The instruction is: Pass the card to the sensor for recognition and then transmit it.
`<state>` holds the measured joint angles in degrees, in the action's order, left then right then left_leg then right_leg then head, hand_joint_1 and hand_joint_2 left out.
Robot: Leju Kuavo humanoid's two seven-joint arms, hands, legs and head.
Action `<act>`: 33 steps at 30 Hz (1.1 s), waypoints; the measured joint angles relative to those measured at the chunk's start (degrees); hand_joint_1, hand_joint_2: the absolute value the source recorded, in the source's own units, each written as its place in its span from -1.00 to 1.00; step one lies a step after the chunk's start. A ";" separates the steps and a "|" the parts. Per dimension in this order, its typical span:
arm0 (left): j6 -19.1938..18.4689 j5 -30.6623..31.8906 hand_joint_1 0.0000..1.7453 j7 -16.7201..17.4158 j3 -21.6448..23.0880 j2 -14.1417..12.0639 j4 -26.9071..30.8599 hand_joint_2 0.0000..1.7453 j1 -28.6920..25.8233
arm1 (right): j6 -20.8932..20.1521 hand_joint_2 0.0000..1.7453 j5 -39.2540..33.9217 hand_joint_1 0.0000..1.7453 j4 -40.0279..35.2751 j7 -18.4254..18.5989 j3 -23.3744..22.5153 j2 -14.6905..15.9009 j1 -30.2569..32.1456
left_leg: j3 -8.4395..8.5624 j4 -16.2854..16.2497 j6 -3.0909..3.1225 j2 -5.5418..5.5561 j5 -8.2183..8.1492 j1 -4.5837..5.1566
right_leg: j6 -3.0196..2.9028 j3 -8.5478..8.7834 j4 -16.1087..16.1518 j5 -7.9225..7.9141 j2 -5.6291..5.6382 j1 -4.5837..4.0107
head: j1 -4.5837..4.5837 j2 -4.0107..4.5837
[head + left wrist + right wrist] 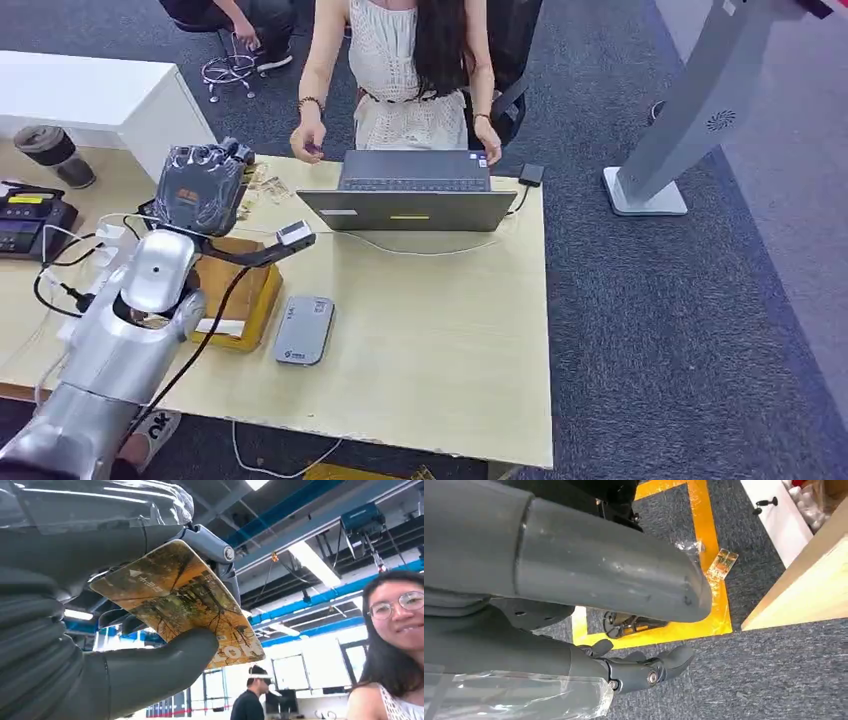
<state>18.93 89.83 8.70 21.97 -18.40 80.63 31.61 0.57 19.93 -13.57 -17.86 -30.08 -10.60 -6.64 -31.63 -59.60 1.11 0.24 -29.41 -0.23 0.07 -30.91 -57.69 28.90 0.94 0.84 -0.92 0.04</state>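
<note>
We are holding our left hand (205, 185) raised over the far left part of the wooden table (430, 330), its thumb and fingers pinching an orange-and-brown printed card (185, 600) — the wrist view is showing the card's face tilted downward. A grey card sensor (304, 329) is lying flat on the table, nearer us than the hand and just beside an open wooden box (240, 290). Across the table, a person (410, 70) is sitting behind an open laptop (412, 192). Our right hand (644, 667) is hanging over the carpet — its fingers seem loosely curled around nothing, though the angle is poor.
</note>
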 joint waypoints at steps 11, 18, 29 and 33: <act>-0.37 -0.15 1.00 0.90 -1.64 -1.95 -6.45 1.00 5.69 | -0.57 -1.00 1.05 -1.00 0.00 0.61 0.35 -0.17 -0.27 | 0.00 0.00 -0.04 0.01 0.04 0.00 | 0.00 -0.02 -0.04 0.00 0.00 0.00 | 0.00 0.00; -0.22 0.09 1.00 1.05 -1.68 -2.60 -9.24 1.00 7.05 | -0.57 -1.00 1.05 -1.00 0.00 0.68 0.52 -0.20 -0.32 | -0.01 0.00 -0.04 0.01 0.03 0.00 | 0.00 -0.02 -0.05 0.00 0.00 0.00 | 0.00 0.00; -1.25 0.00 1.00 2.60 -1.68 -3.34 -14.82 1.00 9.85 | -0.55 -1.00 1.84 -1.00 0.00 1.03 1.09 -0.22 -0.38 | -0.01 0.00 -0.02 0.01 0.07 0.00 | -0.01 -0.03 -0.06 -0.01 0.00 0.00 | 0.00 0.00; -1.05 -0.04 1.00 2.56 -1.68 -3.34 -16.35 1.00 9.93 | -0.52 -1.00 1.84 -1.00 0.00 1.09 1.09 -0.22 -0.37 | -0.01 0.00 -0.02 0.01 0.06 0.00 | -0.02 -0.03 -0.08 -0.01 0.00 0.00 | 0.00 0.00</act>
<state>17.88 89.79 11.26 20.28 -21.75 64.28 41.54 0.04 21.77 -13.57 -16.76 -28.98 -10.82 -7.01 -31.65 -59.61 1.09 0.25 -29.35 -0.23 0.06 -30.94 -57.76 28.90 0.94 0.84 -0.92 0.04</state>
